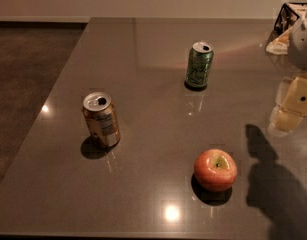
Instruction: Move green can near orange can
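The green can (199, 65) stands upright on the grey table (143, 49), right of centre toward the back. The orange can (101, 119) stands upright at the left, nearer the front, well apart from the green can. My gripper (289, 109) hangs over the table's right edge, to the right of and nearer than the green can. Its pale yellow fingers (299, 95) stand apart with nothing between them. It touches neither can.
A red-yellow apple (215, 169) lies at the front right, between the gripper and the orange can. The arm's shadow (273, 184) falls on the front right corner. A box-like object (288, 19) sits at the far right. Brown floor (28, 74) lies left of the table.
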